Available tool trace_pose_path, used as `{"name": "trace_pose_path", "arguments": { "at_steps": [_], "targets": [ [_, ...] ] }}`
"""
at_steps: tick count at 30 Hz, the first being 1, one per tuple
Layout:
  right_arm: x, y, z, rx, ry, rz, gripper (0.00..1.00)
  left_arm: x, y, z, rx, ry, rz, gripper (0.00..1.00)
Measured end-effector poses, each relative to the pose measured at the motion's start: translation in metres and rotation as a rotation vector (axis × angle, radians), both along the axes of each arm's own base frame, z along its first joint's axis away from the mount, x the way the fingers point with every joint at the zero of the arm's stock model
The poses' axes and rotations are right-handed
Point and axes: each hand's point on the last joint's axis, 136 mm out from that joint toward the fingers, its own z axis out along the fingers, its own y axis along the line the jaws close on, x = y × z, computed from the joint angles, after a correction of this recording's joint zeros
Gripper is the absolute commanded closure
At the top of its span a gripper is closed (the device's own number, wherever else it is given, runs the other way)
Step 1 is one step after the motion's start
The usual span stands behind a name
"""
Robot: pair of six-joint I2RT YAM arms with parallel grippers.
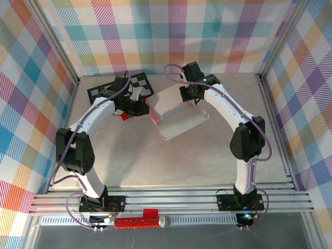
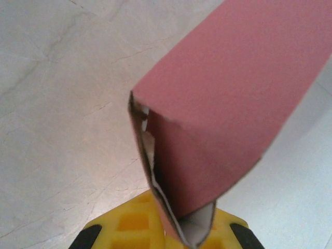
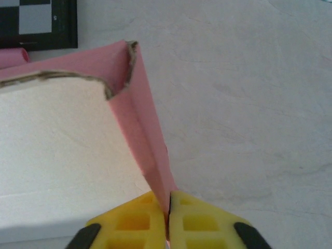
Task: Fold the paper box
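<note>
The paper box (image 1: 181, 118) stands partly raised in the middle of the table, white inside with salmon-pink outer faces. My left gripper (image 1: 145, 107) is shut on its left pink wall. In the left wrist view that wall (image 2: 233, 93) rises from between the yellow fingers (image 2: 129, 224), its white lining showing at the pinch. My right gripper (image 1: 194, 100) is shut on the far right edge. In the right wrist view a thin pink flap (image 3: 142, 129) runs into the closed gripper (image 3: 168, 207), beside the white inner panel (image 3: 57, 155).
A black-and-white checkered board (image 1: 120, 86) (image 3: 36, 23) lies at the back left under the left arm. A small pink cylinder block (image 3: 13, 57) lies beside it. Aluminium rails (image 1: 171, 199) run along the near edge, with a red strip (image 1: 136, 222) in front.
</note>
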Motion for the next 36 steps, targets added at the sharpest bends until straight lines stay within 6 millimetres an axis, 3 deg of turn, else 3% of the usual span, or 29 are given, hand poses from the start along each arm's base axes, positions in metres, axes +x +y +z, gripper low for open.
{"name": "trace_pose_path", "arguments": {
  "at_steps": [7,12,15,22,25,36],
  "targets": [
    [-0.007,-0.008,-0.005,-0.081,-0.004,-0.133,1.0,-0.001,-0.007,-0.006,0.037,0.006,0.011,1.0],
    [-0.024,-0.014,-0.022,-0.152,0.042,-0.249,1.0,-0.003,-0.012,-0.021,0.123,0.021,0.05,1.0],
    [-0.037,-0.012,-0.036,-0.17,0.073,-0.279,1.0,-0.007,-0.01,-0.035,0.181,0.04,0.085,1.0],
    [-0.075,-0.01,-0.096,-0.192,0.214,-0.288,1.0,-0.024,0.003,-0.085,0.267,0.131,0.144,1.0],
    [-0.08,-0.009,-0.105,-0.181,0.24,-0.288,1.0,-0.029,0.003,-0.105,0.274,0.164,0.157,0.97],
    [-0.093,-0.013,-0.125,-0.19,0.285,-0.299,1.0,-0.016,-0.006,-0.129,0.25,0.145,0.217,0.84]
  ]
}}
